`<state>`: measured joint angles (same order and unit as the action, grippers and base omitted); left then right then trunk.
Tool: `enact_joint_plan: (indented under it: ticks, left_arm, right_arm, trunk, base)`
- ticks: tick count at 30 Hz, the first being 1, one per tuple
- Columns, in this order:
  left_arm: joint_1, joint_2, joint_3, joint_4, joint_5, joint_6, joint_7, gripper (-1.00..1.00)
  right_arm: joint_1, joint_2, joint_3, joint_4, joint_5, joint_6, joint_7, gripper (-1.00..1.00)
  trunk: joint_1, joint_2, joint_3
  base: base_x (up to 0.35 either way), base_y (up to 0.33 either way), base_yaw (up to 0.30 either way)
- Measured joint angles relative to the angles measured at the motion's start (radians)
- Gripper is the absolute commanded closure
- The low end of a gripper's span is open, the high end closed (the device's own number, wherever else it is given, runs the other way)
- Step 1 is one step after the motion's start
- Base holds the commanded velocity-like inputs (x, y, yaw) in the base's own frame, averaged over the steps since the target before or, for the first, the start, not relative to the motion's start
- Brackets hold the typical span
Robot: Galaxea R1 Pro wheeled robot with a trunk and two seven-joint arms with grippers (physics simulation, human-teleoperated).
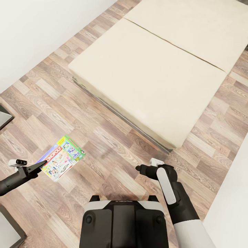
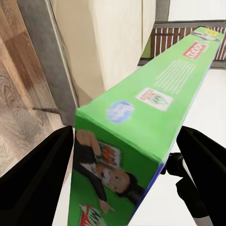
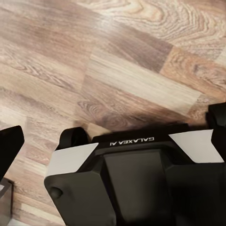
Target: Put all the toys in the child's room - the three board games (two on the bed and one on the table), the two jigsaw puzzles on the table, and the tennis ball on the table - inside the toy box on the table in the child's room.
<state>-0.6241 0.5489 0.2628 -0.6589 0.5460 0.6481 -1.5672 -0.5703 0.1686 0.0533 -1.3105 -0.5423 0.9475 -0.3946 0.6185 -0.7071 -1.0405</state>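
Your left gripper (image 1: 40, 166) is clamped on the Monopoly carton (image 1: 61, 162); your right gripper (image 1: 139, 168) hangs free.
Left arm reaches toward ten o'clock; right forearm bends inward, pointing toward nine o'clock.

monopoly box (image 1: 61, 162) in left tool (image 1: 40, 166), over floor (image 1: 103, 151), before bed (image 1: 148, 82).

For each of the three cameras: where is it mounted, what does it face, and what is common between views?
Head: on the head, looking down at bed, plank floor, both arms, own base.
Left wrist: by the left gripper, fingers either side of the Monopoly box.
Right wrist: on the right arm, facing floor and robot base.
Shared: the Monopoly box and left gripper also show from the head.
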Motion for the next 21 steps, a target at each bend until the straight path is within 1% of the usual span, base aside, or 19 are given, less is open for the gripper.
enact_joint_plan:
  ticks: [5, 21]
  left_arm:
    - [0.000, 0.000, 0.000, 0.000, 0.000, 0.000, 0.000, 1.00]
    - [0.000, -0.001, 0.000, 0.000, -0.001, -0.001, 0.000, 1.00]
  right_arm:
    - [0.000, 0.000, 0.000, 0.000, 0.000, 0.000, 0.000, -1.00]
    - [0.000, 0.000, 0.000, 0.000, 0.000, 0.000, 0.000, -1.00]
  trunk:
    - [0.000, 0.000, 0.008]
    - [0.000, 0.000, 0.035]
  base:
    - [-0.044, 0.078, 0.000]
    - [-0.002, 0.004, 0.000]
